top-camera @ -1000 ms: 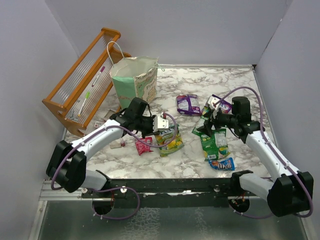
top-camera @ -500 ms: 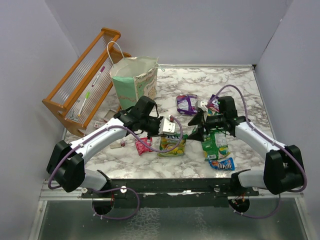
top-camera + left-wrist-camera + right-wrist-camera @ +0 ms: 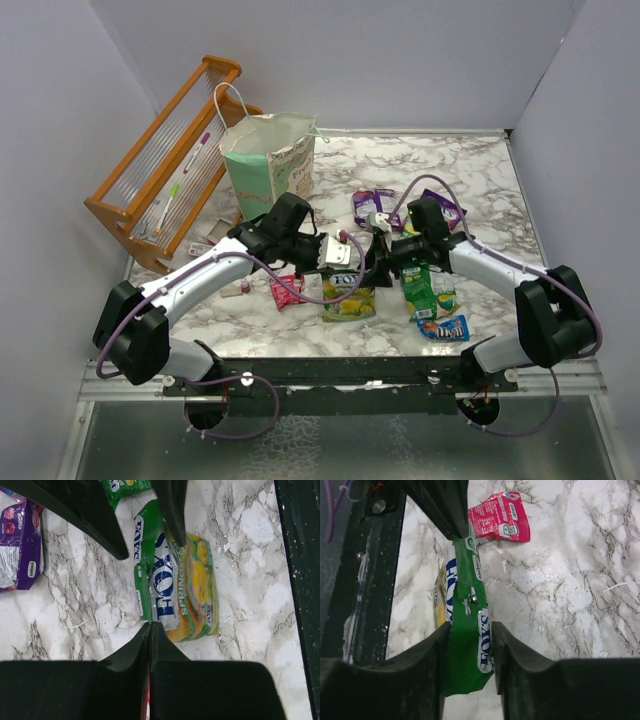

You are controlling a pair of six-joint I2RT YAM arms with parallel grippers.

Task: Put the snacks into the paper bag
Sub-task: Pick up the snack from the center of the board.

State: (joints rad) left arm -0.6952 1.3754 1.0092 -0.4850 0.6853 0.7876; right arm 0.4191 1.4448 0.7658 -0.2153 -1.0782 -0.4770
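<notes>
Far left, orange slatted rack (image 3: 165, 160) tilted against the wall. Just beside it, paper bag (image 3: 262, 160) upright at the far-left of the marble table (image 3: 470, 170), mouth open, side print too small to read.

Nearer the middle, small red packet (image 3: 286, 291) lying flat, label unreadable. Just right of that, left gripper (image 3: 150, 630) pinched together on the edge of a yellow-green packet (image 3: 175, 590). Marked "FOX'S" in blue on white with "SPRING" alongside, lettering running along the long axis. Long axis roughly side to side from overhead, far edge up by both grippers, well apart from the bag.

Right gripper (image 3: 471, 627) astride the packet's green edge, fingers apart; clamped or merely close, impossible to tell.

Further right, purple packet (image 3: 372, 208), green packet (image 3: 425, 288), then blue packet (image 3: 445, 327), white lettering too small to read.
</notes>
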